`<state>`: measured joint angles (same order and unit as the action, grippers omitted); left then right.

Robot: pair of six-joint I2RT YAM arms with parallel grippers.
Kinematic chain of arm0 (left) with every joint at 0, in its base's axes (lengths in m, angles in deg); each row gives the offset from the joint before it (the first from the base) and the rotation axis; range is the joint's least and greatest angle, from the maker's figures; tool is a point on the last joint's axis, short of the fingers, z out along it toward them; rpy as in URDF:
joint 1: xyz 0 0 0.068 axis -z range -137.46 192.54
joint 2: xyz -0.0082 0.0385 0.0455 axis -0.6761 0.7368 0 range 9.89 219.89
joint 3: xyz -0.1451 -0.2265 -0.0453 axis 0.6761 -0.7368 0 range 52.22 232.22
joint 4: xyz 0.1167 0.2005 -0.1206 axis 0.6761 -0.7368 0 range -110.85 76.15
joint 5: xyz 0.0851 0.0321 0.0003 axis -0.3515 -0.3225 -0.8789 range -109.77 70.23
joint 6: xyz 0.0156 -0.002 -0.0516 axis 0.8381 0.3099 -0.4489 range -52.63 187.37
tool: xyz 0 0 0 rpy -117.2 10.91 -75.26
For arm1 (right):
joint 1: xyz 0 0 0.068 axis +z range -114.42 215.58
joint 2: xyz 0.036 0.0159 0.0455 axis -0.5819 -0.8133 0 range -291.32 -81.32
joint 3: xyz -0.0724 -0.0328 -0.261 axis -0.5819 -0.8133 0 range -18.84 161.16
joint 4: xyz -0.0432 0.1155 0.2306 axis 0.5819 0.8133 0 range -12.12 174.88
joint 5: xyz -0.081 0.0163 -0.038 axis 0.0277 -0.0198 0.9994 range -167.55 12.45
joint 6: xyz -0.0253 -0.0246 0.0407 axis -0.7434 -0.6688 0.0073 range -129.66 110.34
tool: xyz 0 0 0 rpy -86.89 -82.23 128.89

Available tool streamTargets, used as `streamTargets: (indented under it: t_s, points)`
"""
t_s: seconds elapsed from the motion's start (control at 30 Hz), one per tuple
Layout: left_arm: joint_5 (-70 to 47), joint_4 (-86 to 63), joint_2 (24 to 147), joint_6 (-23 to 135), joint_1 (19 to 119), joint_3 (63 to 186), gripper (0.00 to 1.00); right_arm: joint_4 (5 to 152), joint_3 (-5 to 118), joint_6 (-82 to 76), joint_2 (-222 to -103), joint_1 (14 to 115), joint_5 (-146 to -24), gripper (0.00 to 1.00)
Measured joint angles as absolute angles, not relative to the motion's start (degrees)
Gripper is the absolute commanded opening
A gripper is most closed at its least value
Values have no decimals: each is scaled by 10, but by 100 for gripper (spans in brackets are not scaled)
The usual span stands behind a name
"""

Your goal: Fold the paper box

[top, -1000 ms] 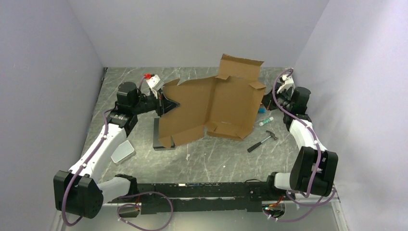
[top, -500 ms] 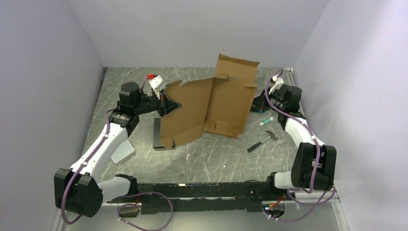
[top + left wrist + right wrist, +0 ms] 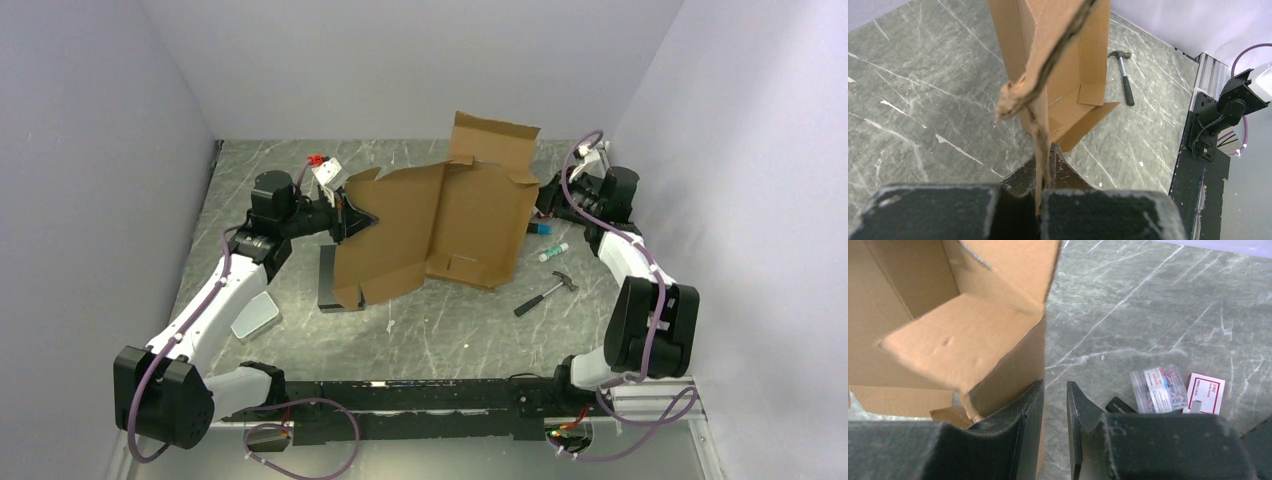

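From above I see the paper box (image 3: 440, 225) propped half-open in the middle of the surface (image 3: 450, 320). My left wrist view shows the left hand (image 3: 1042, 157) clamped on its cardboard edge. My right wrist view shows the right hand (image 3: 1054, 390) just beside a box wall, fingers slightly parted, holding nothing.

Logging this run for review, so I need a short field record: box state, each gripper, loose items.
box: paper box partly folded, left panel lifted, far flap upright
left: left gripper shut on the box's left edge
right: right gripper slightly open, empty, beside the box's right wall
loose items: hammer, black block, grey tin
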<state>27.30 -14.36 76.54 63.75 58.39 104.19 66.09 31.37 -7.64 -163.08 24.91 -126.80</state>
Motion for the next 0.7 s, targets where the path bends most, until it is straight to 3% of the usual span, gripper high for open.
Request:
streamTargets:
  t_s: [0.17, 0.47, 0.7]
  points:
    - [273, -143, 765, 638, 585, 1042, 0, 614, 331, -28, -1686, 240, -1305, 31]
    - [271, -146, 772, 648, 587, 1042, 0, 545, 343, 53, -1707, 239, -1321, 53]
    - [268, -145, 773, 649, 587, 1042, 0, 489, 348, 129, -1699, 230, -1309, 53]
